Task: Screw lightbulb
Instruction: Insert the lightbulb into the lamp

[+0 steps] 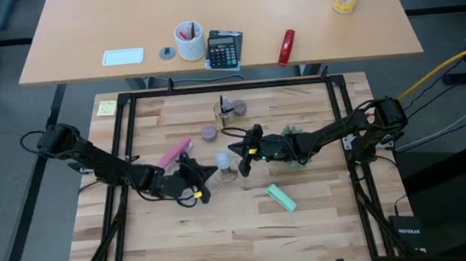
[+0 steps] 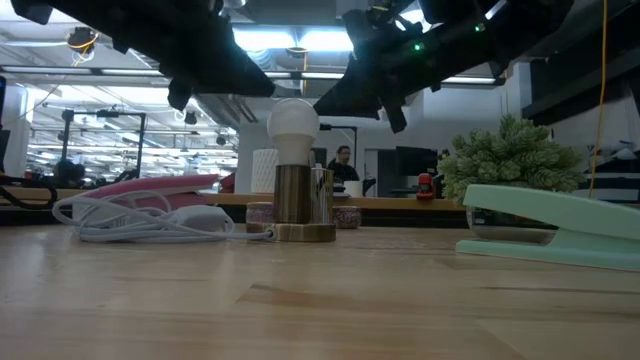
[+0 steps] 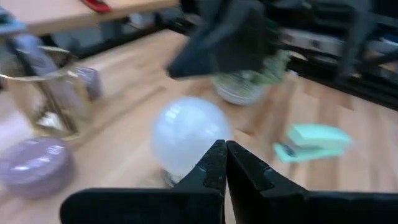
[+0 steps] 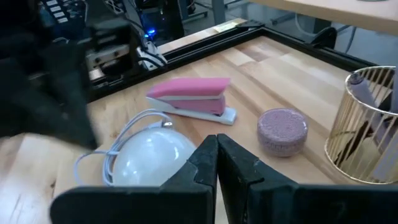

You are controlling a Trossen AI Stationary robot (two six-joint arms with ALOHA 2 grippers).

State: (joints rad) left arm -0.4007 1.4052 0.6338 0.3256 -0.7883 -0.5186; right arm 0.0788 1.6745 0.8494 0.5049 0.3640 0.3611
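The frosted-white lightbulb [image 2: 293, 122] stands upright with its base in a brass socket [image 2: 303, 205] near the table's middle. It also shows in the high view [image 1: 223, 160]. My left gripper [image 1: 204, 183] is shut and sits just left of and nearer than the bulb; in its wrist view its tips [image 3: 224, 148] stand in front of the bulb [image 3: 186, 138]. My right gripper [image 1: 242, 157] is shut, just right of the bulb, with the bulb [image 4: 149, 158] beside its tips [image 4: 216, 140]. In the low view both grippers hang above the bulb's sides without touching it.
A pink stapler [image 1: 175, 151] and a white cable [image 2: 150, 222] lie left of the socket. A mint-green stapler [image 1: 281, 198] lies nearer and to the right. Purple discs [image 1: 208, 134], a gold wire holder [image 1: 224, 112] and a small plant [image 1: 292, 133] stand behind.
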